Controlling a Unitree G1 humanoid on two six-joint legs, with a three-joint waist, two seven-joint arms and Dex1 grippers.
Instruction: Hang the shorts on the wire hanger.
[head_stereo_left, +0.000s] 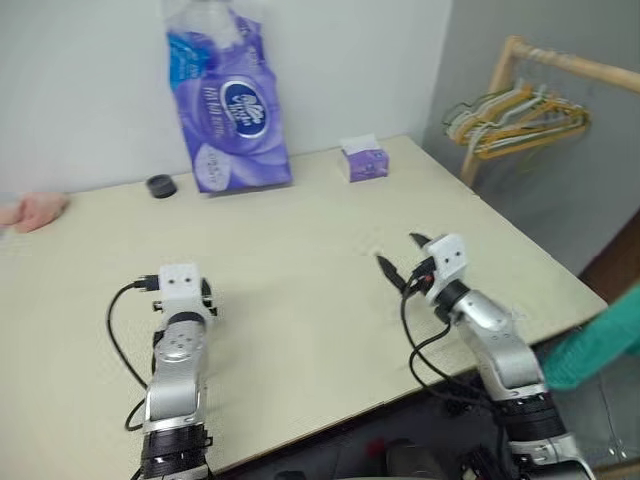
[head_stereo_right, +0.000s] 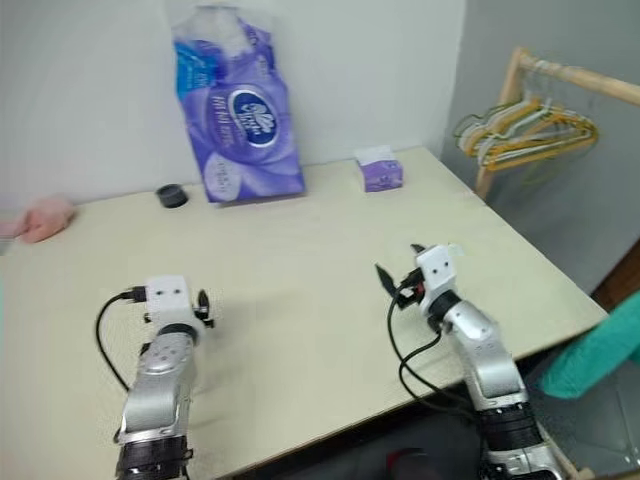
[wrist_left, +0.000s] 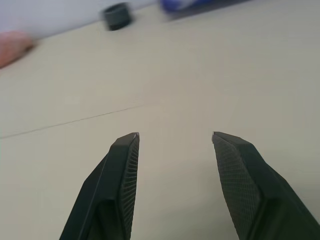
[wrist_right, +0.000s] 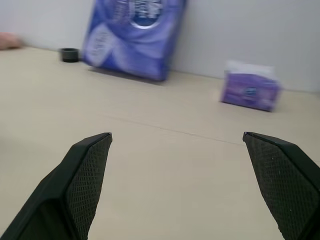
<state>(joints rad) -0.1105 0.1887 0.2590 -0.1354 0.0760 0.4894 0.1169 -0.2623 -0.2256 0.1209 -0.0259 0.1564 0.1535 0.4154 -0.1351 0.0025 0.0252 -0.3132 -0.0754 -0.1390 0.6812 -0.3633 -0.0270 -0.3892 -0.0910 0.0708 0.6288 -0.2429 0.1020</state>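
Fingers of the right gripper (wrist_right: 177, 137) stood spread wide with nothing between them, aimed across the pale cream bench (head_stereo_left: 300, 250) toward the tall purple-and-white plastic pack (head_stereo_left: 228, 100) leaning at the white wall and the small purple tissue box (head_stereo_left: 365, 160). The left gripper (wrist_left: 175, 135) had its two black fingers (wrist_left: 122, 170) parted about halfway, holding nothing, low over the bare benchtop and pointing toward a small black round cap (head_stereo_left: 160, 185) and a small pink cloth (head_stereo_left: 35, 212) at the far left edge. The teal-green fabric shorts (head_stereo_left: 600, 340) showed as a bunched fold off the bench's right edge, below bench height; their long axis could not be told. Bunched yellow, green and white hangers (head_stereo_left: 515, 118) hung from a pale wooden rail (head_stereo_left: 575, 65) at the far right.
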